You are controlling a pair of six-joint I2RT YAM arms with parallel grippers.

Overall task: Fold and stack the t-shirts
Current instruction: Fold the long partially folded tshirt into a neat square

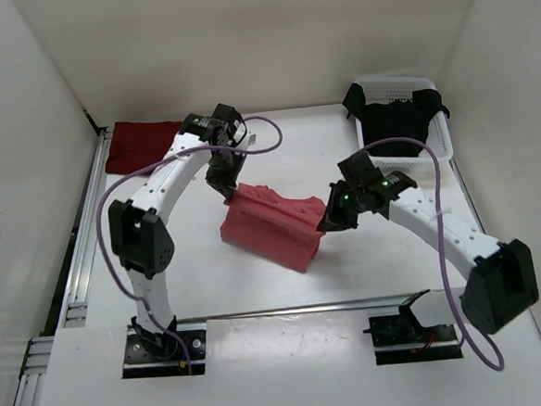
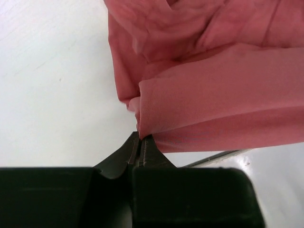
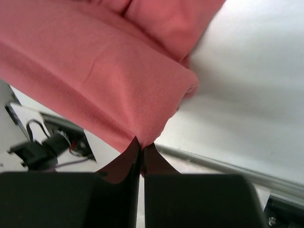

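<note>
Left gripper (image 2: pixel 141 138) and right gripper (image 3: pixel 141 146) each clamped on an edge of the salmon pink t-shirt (image 1: pixel 274 223).
Cloth hangs stretched between them over the middle of the table (image 1: pixel 211 283) (held taut, likely so a fold lands flat); the dark maroon t-shirt (image 1: pixel 141 144) lies at the far-left corner, the black t-shirt (image 1: pixel 394 115) sits in the basket (image 1: pixel 445 144).

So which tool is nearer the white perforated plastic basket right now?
Right. The right tool, shut on the salmon pink cloth t-shirt, sits left of the white perforated plastic basket, nearer the arm bases; the left tool grips the shirt's opposite end, farther left.
</note>
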